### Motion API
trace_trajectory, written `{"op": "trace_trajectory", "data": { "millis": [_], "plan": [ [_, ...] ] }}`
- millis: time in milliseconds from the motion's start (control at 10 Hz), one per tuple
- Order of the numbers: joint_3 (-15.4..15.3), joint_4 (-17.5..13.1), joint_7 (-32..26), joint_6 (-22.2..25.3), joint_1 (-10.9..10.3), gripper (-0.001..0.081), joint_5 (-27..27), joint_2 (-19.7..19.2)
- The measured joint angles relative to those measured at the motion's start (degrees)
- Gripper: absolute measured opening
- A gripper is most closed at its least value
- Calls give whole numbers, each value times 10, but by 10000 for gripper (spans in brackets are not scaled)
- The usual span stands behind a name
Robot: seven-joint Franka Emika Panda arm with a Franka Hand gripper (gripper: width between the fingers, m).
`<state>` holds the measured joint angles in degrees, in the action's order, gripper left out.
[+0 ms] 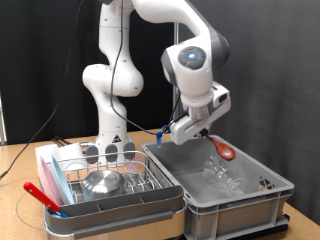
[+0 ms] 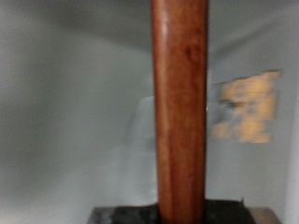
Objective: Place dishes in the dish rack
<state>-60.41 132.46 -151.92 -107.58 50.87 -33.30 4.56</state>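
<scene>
While the jaws [image 1: 207, 132] gripped a brown stick [image 2: 179, 103] over the grey bin [image 1: 225, 205], steady lifting seemed wise toward the dish rack [image 1: 110, 185] at eight o'clock.

The white arm [image 1: 115, 70] rises at the exterior view's upper centre, bends over and reaches down to the right. Its pincer [image 1: 205, 135] hangs centre-right, tilted, fingers clamped on a brown spoon [image 1: 224, 150].

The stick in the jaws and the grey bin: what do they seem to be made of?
The stick looks like wood with a smooth, reddish-brown, slightly glossy finish, perhaps varnished. The grey bin looks like matte moulded plastic, with thick opaque walls and a rolled rim. The gripper holds the stick above it.
</scene>
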Motion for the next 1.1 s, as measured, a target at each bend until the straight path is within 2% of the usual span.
{"op": "trace_trajectory", "data": {
  "millis": [100,300,400,500,700,1000,1100],
  "plan": [
    [13,-8,-1,48,0,87,-56,1],
    [36,-23,1,132,1,87,-125,5],
    [34,-23,23,128,1,87,-110,3],
    [33,-24,42,156,2,87,-104,-6],
    [41,-30,75,242,9,87,-106,-58],
    [61,-34,92,360,31,87,-174,-124],
    [61,-34,96,346,30,87,-163,-123]
  ]
}}
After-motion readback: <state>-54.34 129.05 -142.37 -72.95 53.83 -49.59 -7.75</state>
